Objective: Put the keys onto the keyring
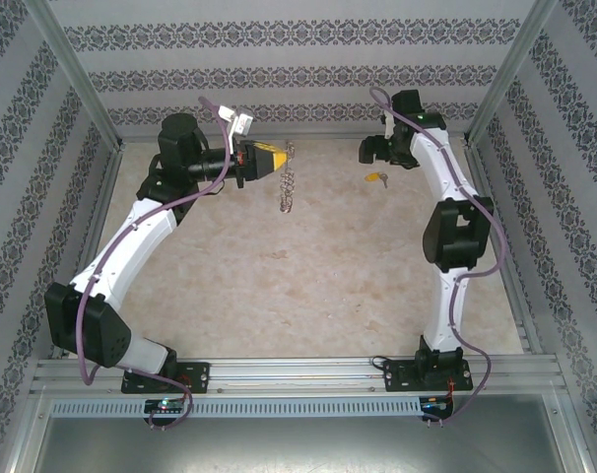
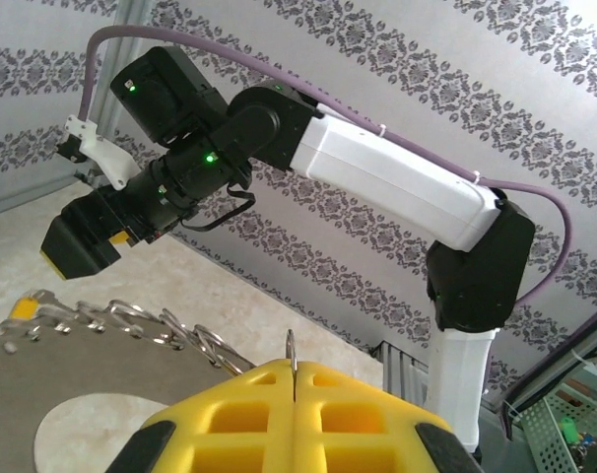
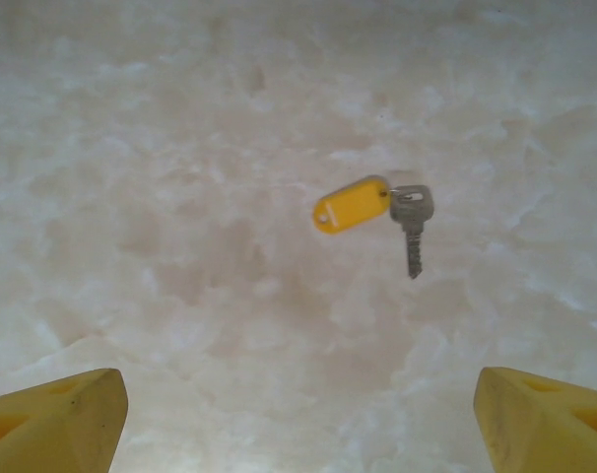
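1. See left hand [image 1: 264,158] raised at far left of centre, clamped shut on the top edge of the keyring [image 1: 287,183]. Keyring dangling edge-on beneath; cannot tell whether its lower end touches the tabletop [image 1: 308,276].
2. Confirm in left wrist view: yellow fingers [image 2: 239,414] pressed flat together, a thin loop of wire pinched in the seam, jagged rim of the keyring [image 2: 151,323] sweeping off to the left.
3. Reckon the purpose of that hold: lifts the keyring and steadies it, with its open centre offered toward the right side to receive a key.
4. Spot the key [image 1: 376,178] flat on the tabletop at far right of centre, well apart from the keyring, just on the near side of right hand [image 1: 369,150].
5. Note in right wrist view: right hand [image 3: 298,434] spread wide, gripping nothing, yellow tips at the two lower corners. Key [image 3: 414,222] with yellow tag [image 3: 351,205] lying ahead between them, untouched.
6. Judge the step as approach for pick-up, with the wide spread meant to straddle a small target.
7. Expect trouble: thin blade flat on a hard surface, easy to skid or to catch by the tag alone.
8. Rate the task as barely begun, key not yet on keyring.
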`<move>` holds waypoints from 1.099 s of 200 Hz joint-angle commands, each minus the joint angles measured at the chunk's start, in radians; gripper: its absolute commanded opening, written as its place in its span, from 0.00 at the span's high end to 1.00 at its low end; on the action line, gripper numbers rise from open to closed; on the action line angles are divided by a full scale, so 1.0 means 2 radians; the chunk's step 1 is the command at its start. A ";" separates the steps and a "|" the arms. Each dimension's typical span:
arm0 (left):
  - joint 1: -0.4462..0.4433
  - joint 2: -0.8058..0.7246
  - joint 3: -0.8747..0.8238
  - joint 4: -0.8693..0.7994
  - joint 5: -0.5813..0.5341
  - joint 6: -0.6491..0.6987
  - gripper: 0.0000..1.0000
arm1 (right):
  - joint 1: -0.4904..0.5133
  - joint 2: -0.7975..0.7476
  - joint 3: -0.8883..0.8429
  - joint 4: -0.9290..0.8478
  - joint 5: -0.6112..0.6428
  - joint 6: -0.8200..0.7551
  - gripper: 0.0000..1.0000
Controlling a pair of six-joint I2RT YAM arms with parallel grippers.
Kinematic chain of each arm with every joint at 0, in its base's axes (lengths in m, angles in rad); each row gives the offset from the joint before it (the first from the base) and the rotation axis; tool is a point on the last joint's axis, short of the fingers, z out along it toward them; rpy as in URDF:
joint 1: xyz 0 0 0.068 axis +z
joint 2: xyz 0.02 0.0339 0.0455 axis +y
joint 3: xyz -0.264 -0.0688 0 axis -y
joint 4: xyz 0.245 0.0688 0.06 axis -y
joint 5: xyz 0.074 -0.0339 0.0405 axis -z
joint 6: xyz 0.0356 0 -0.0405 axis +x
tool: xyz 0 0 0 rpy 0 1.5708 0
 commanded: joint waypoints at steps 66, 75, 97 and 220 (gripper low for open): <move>0.001 -0.009 -0.034 0.056 -0.024 -0.027 1.00 | -0.012 0.145 0.138 -0.023 0.048 0.047 0.15; 0.001 -0.006 -0.034 0.057 -0.024 -0.029 1.00 | -0.014 0.160 0.154 -0.028 0.043 0.049 0.16; 0.002 0.000 -0.031 0.056 -0.025 -0.029 1.00 | -0.016 0.192 0.187 -0.039 0.040 0.047 0.20; 0.012 0.062 -0.029 0.178 -0.023 -0.110 1.00 | -0.025 0.263 0.261 -0.071 0.029 0.052 0.52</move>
